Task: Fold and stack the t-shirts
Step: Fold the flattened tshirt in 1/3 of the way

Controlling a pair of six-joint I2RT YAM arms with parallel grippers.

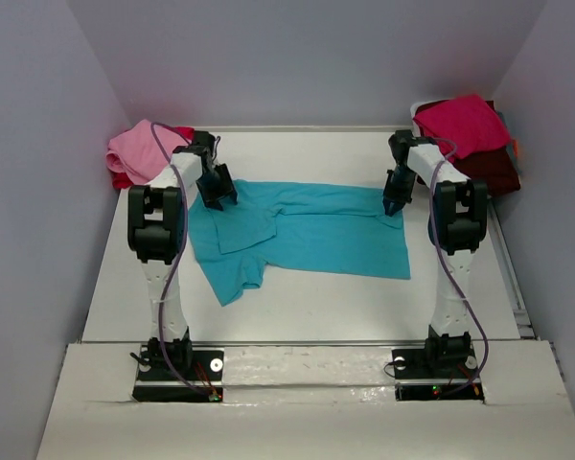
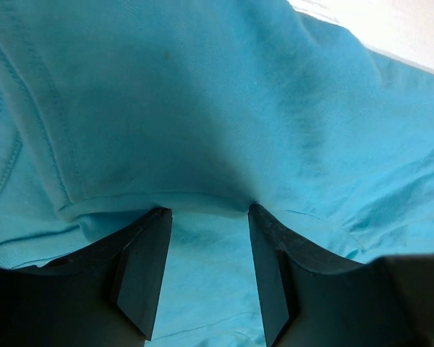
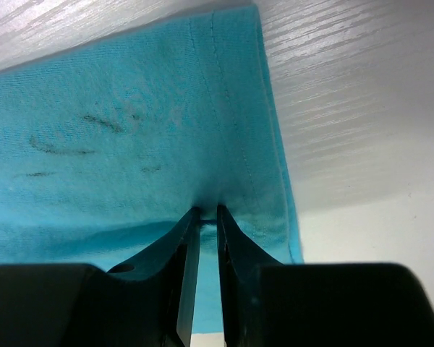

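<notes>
One wide, rumpled turquoise t-shirt (image 1: 316, 240)

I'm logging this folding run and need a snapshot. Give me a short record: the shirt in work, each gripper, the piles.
in work: turquoise shirt, spread on the table, its left end rumpled
left gripper: open, tips down on the shirt's far left part
right gripper: shut on the shirt's hem at the far right corner
far left corner: pink shirt, bunched
far right corner: red shirt on top of a maroon shirt
</notes>
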